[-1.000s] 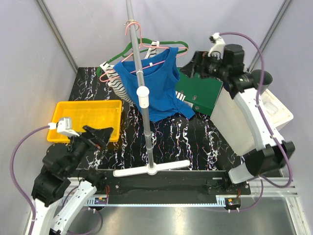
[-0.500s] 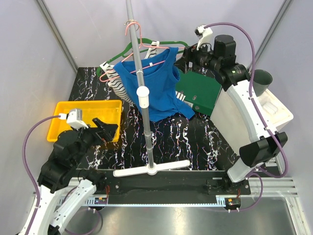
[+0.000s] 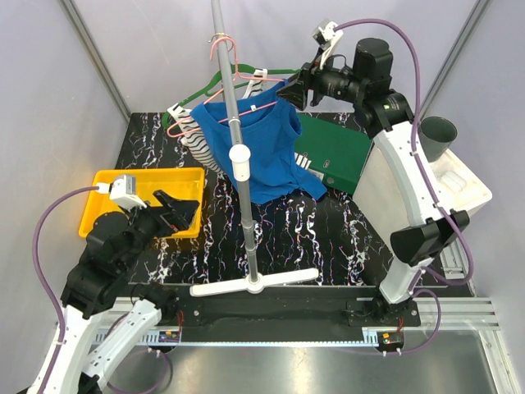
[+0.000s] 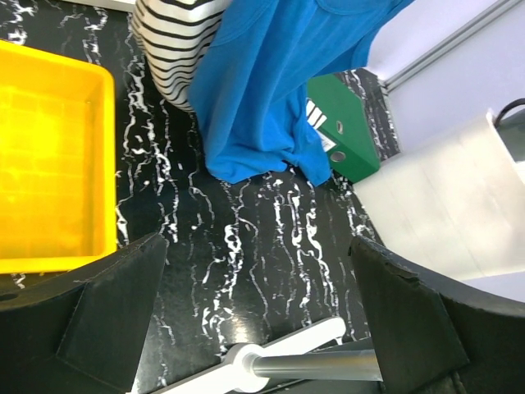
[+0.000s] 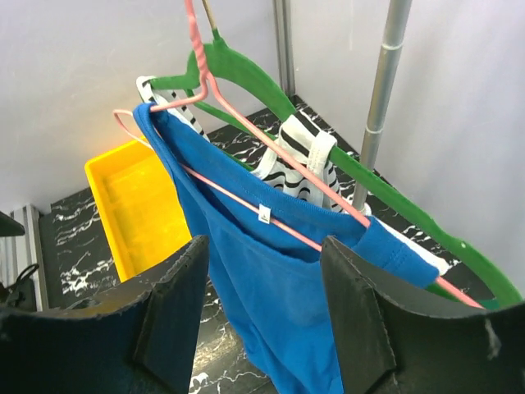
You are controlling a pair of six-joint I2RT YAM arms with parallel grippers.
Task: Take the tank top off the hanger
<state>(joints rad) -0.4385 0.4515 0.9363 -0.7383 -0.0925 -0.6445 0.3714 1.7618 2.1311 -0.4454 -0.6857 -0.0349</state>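
We're seeing the tank top (image 3: 254, 148) hanging on the pink hanger (image 5: 195, 37), which is hooking onto the rack pole (image 3: 249, 217) high up. The blue cloth is draping just right of the pole and partly behind it, both straps on the hanger. We can't tell if the hem is touching the table.

The right gripper (image 5: 264, 250) is hovering high and right of the pole, at the tank top's far-side shoulder. Its fingers are standing apart with the neckline showing in the gap. We're reading it as part shut, nothing clamped, and we can't tell whether a pad is touching the cloth.

The left gripper (image 4: 258, 240) is sitting low and left of the pole, well apart from it, spread wide and holding nothing.

A green hanger (image 5: 246, 70) carrying a striped garment (image 3: 197, 139) is hanging from the same pole, just left of it. A yellow bin (image 3: 148, 172) is lying further left of the pole. A green binder (image 3: 336, 156) is lying right of the pole, beyond the tank top.
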